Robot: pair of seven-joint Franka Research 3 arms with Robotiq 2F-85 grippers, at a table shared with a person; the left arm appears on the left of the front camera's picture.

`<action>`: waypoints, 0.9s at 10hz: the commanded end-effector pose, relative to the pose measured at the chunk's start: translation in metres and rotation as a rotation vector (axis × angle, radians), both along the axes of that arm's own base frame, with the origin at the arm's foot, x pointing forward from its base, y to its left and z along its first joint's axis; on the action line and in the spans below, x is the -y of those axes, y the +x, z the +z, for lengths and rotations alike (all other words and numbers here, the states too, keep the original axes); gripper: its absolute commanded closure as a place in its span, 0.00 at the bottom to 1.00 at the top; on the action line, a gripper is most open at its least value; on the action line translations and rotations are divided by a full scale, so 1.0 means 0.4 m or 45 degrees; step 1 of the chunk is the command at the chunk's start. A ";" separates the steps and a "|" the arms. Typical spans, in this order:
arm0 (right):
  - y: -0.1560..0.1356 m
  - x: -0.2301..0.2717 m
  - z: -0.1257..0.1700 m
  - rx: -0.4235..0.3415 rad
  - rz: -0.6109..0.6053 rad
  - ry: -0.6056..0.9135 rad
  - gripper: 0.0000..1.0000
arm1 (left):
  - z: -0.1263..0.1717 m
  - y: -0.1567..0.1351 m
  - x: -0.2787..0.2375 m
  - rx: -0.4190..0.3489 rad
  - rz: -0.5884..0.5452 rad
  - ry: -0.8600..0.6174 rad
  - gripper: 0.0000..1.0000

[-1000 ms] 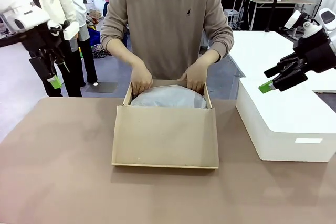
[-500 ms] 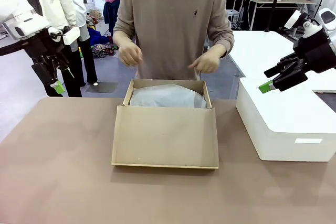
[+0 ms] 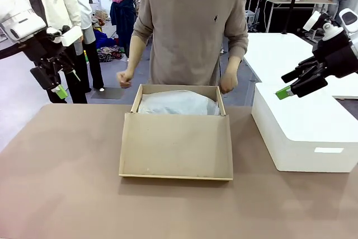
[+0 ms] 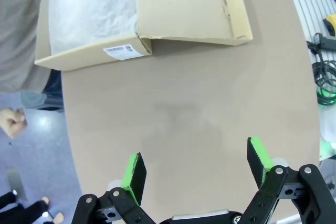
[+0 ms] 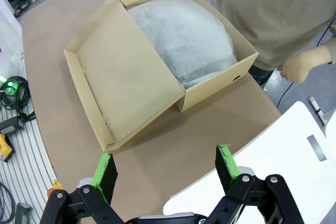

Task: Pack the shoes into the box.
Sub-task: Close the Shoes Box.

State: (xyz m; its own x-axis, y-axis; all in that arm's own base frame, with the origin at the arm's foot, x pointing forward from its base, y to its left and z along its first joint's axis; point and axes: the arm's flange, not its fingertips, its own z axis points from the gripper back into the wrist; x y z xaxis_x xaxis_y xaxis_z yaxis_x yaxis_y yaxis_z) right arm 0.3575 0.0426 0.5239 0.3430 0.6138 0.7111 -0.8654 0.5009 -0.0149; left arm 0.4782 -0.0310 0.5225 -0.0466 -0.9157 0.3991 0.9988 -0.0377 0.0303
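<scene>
Box (image 3: 176, 138) sits mid-bench (image 3: 67, 194), at the far edge just in front of the person; hinged lid flap (image 3: 176, 145) is open and folded toward the robot's side; white tissue paper (image 3: 178, 103) mounds up inside, can't tell what's under it; person's hands (image 3: 124, 78) (image 3: 227, 84) hang near the box's far corners, off the cardboard; left pincer (image 4: 197, 163) spread, empty, up in the air off the bench's left side; right pincer (image 5: 165, 171) spread, empty, raised above the white block (image 3: 305, 132), which sits beside the box, not touching.
</scene>
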 end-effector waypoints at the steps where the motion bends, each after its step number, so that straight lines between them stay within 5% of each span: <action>1: 0.008 0.003 -0.004 0.026 0.031 0.036 0.00 | 0.011 0.005 -0.002 -0.033 0.066 -0.014 0.00; 9: 0.008 0.003 -0.004 0.026 0.031 0.036 0.00 | 0.002 0.001 -0.001 -0.006 0.017 -0.001 0.00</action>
State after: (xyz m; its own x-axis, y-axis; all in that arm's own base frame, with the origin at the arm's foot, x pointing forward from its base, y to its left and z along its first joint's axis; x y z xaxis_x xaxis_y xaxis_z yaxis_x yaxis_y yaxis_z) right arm 0.3575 0.0426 0.5239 0.3430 0.6138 0.7111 -0.8654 0.5009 -0.0149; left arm 0.4790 -0.0326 0.5235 -0.0217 -0.9167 0.3990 0.9997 -0.0158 0.0179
